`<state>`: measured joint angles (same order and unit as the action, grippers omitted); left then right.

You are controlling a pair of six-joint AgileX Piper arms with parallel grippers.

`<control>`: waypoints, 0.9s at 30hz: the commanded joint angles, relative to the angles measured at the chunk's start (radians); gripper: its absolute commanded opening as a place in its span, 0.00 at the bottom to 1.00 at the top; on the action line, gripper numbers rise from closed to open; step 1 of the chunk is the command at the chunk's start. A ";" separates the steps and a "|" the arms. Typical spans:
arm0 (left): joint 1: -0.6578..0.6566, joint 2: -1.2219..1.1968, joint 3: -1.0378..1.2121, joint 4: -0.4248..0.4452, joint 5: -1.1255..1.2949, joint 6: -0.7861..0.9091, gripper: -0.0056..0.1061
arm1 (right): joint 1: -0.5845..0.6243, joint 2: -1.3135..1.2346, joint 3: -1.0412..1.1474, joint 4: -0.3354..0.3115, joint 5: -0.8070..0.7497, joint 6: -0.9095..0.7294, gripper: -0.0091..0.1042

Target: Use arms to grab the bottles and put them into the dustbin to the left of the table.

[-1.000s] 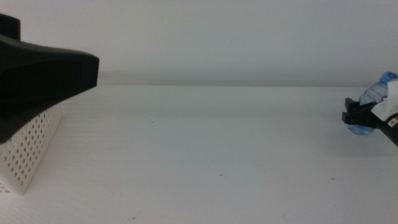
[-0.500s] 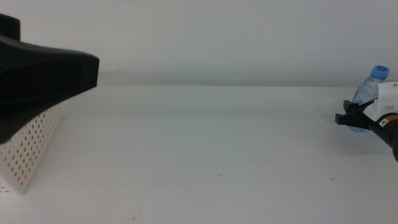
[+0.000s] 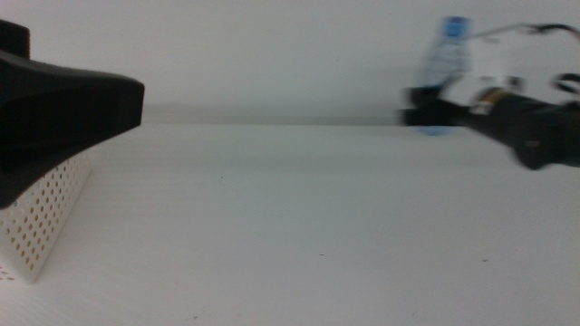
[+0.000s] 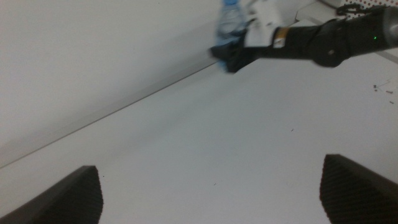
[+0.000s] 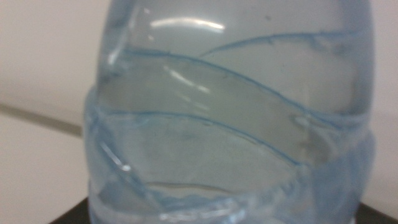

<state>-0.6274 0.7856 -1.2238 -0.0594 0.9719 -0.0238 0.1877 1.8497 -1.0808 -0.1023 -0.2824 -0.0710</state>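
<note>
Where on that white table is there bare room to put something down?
Nearly all of the white tabletop is bare, from the perforated white plastic basket at its left edge across to the right. Above the far right, the right gripper carries the clear blue-capped water bottle. The left gripper hangs over the basket.

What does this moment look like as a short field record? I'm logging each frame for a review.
held object: water bottle, clear, blue cap, upright
right gripper: shut on the bottle, raised above the table, at the right
left gripper: open, holding nothing, by the dustbin
dustbin: white, perforated, at the left edge, partly hidden by the left arm
blur: right arm smeared
</note>
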 commanded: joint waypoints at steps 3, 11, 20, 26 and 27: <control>-0.006 -0.006 0.000 -0.001 -0.018 -0.008 0.89 | 0.218 0.088 -0.106 -0.030 0.010 0.011 0.06; -0.006 -0.006 0.000 -0.001 -0.018 -0.008 0.89 | 0.395 0.301 -0.312 -0.030 0.095 0.051 0.06; -0.006 -0.006 0.000 -0.001 -0.018 -0.008 0.89 | 0.430 0.384 -0.315 -0.030 0.087 0.051 0.07; -0.006 -0.006 0.000 -0.001 -0.018 -0.008 0.89 | 0.430 0.389 -0.312 -0.026 0.135 0.085 0.57; -0.006 -0.006 0.000 -0.001 -0.018 -0.008 0.89 | 0.430 0.389 -0.312 -0.026 0.155 0.103 0.64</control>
<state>-0.6274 0.7856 -1.2238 -0.0594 0.9719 -0.0238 0.6160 2.2385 -1.3900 -0.1280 -0.1584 0.0060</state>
